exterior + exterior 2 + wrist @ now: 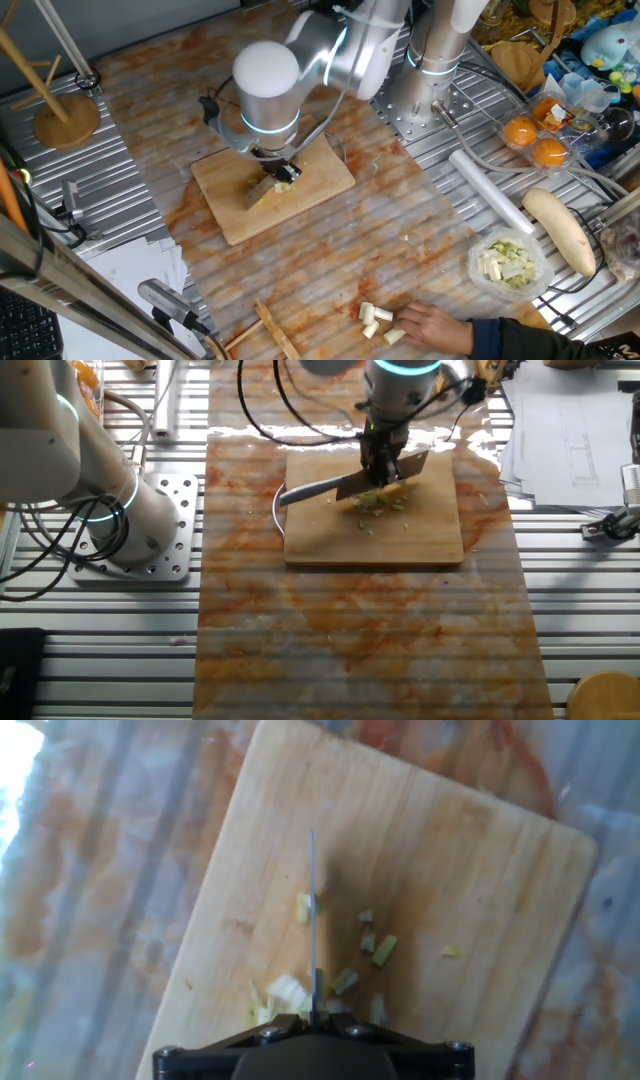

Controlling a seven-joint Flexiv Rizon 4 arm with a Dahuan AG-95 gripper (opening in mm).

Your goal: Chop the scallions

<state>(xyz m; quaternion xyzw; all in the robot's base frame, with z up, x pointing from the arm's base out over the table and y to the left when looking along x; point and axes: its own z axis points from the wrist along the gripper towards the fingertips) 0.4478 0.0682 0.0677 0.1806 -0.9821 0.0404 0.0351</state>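
My gripper (282, 168) is shut on a knife (325, 487) and holds its blade edge-down over the wooden cutting board (430, 530). In the hand view the blade (312, 920) runs as a thin line up the board (450, 850). Small pale green scallion pieces (384, 951) lie scattered on both sides of the blade. A pale cluster of scallions (285, 992) sits close to the gripper (312, 1020). In one fixed view the chopped scallions (263, 197) lie under the knife on the board (320, 185).
A person's hand (440, 325) rests at the table's front beside several pale stalk stubs (375, 320). A clear tub of cut pieces (510, 263), a long cream root (560, 230), oranges (535, 140) and a white roll (490, 190) lie at the right. A wooden stand (60, 110) is at the left.
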